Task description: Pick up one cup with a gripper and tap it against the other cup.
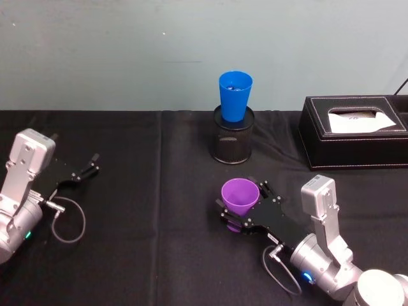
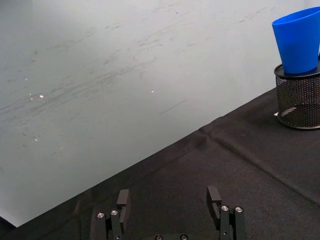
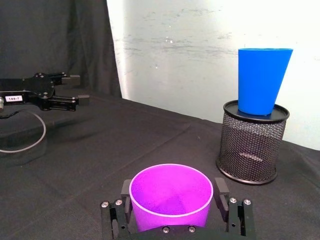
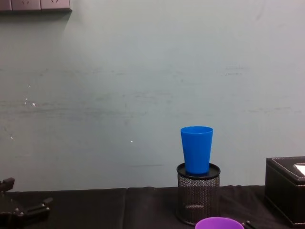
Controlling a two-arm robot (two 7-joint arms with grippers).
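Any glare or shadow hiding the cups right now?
No. Head view: purple cup and blue cup evenly lit, no glare; the right hand around the purple cup is dark on black cloth. Right wrist view: bright wall behind the blue cup.

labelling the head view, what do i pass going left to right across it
left gripper → purple cup → tissue box. Left out: the blue cup and its holder, which stand in line behind the purple cup.
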